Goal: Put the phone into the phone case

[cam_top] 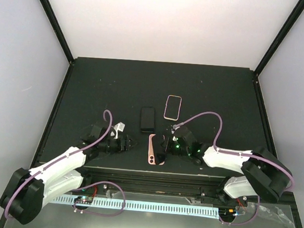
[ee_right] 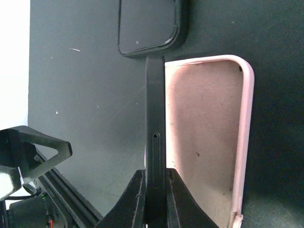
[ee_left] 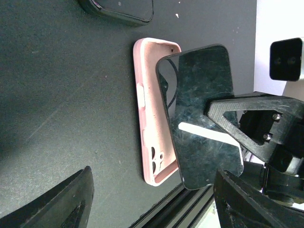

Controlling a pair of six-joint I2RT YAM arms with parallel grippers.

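Left approach: the left pincer (cam_top: 128, 142) is hovering just beside the pink case (ee_left: 147, 114), jaws spread wide over bare bench (cam_top: 91, 89).
Case interior: the phone (ee_right: 155, 142) is held tilted on edge above one long wall, leaving the pink floor beside it exposed.
Right approach: the right pincer (cam_top: 166, 145), clamping the phone, is blocking this side.
Far end: a black handset (cam_top: 147, 119) is lying just beyond the case, narrowing the passage.
Back right: a pink-rimmed handset (cam_top: 173, 107) is lying apart.

Light fell from overhead, bright on the pale walls (cam_top: 163, 26), dim on the dark worktop (cam_top: 117, 85). The phone (ee_left: 194, 95) mirrored a white streak of glare on its glass. Close to the lens, the left hand (ee_left: 152, 190) showed fingers (ee_left: 61, 204) blurred and dark; the top view was sharp.
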